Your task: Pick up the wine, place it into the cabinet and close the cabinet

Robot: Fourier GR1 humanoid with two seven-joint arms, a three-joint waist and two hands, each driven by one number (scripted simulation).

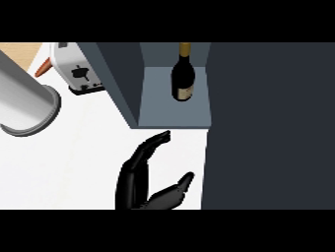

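Note:
A dark wine bottle (pixel 183 78) with a gold neck and a pale label stands upright inside the open cabinet, on its grey-blue floor (pixel 172 112) toward the back right. The cabinet's left wall (pixel 119 78) rises beside it. A large dark panel (pixel 280 128), which looks like the cabinet's door or side, fills the right of the view. My left hand (pixel 145 192) shows at the lower edge in front of the cabinet opening, fingers curved and pointing up and to the right, thumb out to the right, holding nothing and apart from the bottle. My right hand does not show.
A white toaster (pixel 80 73) stands just left of the cabinet, with an orange object (pixel 45 66) beside it. A large grey cylinder (pixel 14 93) stands at the far left. White counter (pixel 61 167) lies left of my hand.

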